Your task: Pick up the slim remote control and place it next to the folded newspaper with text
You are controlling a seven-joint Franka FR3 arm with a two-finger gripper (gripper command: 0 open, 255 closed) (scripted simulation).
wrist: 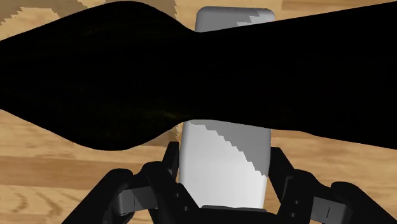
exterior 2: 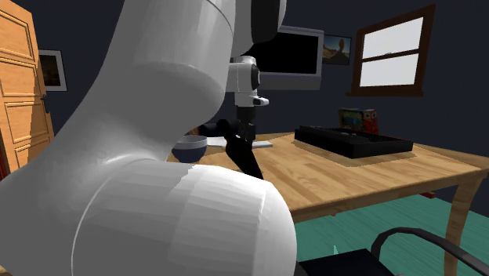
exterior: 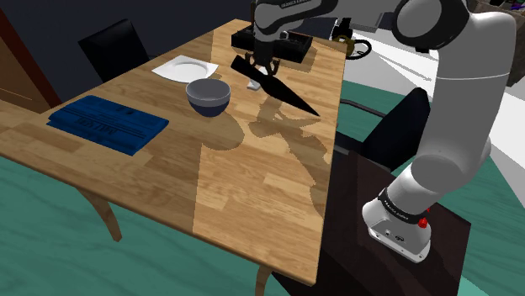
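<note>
A white robot arm [exterior: 454,101] reaches over a wooden counter [exterior: 252,193], its black jaws pointing down near the far edge. Between them is the slim remote [wrist: 222,168] — drawn as a plain pale grey slab with rounded corners. In the wrist view the jaws sit flush against its two long edges, clasping it across its narrow width. Whether it has left the wood cannot be told. A long black shape [exterior: 290,97], broad at one end and tapering to a point, crosses over the remote just past the jaws and hides its middle; what this is cannot be told. The folded newspaper [exterior: 108,124], deep blue with faint text, lies well apart toward the shoulder view's left. A dark bowl [exterior: 208,95] stands between it and the jaws, and a white plate [exterior: 185,67] lies beyond the bowl. The remote looks stiff and light, so it should neither sag nor strain the grip. Its smooth, thin sides probably offer little friction — a hold across the width near its balance point seems best, since a hold close to one end could let the long body swing or slide. The black shape lying over it may drag along or tip the remote as it rises.
</note>
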